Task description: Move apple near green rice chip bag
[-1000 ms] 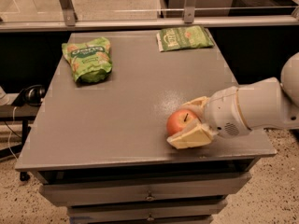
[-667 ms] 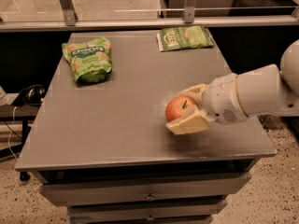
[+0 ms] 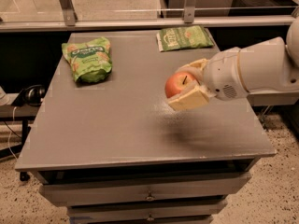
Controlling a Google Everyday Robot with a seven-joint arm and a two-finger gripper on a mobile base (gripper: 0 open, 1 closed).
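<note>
The pincer point(image 3: 187, 86) clasps the apple point(image 3: 176, 84) above the table's point(image 3: 117, 125) right side; the bag point(image 3: 88, 59) lies near the far-left corner.

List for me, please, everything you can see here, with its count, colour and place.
apple: one, red-orange, held above the table's right half.
chip bag: one, bright green, puffy, lying at the table's far left.
packet: one, paler green, flat, at the table's far edge, right of middle.
table: one, grey, centre of view.
drawers: two, grey, under the table's front.
arm: one, white, at the right edge of view.
claw: one, cream, shut on the apple over the table's right half.
</note>
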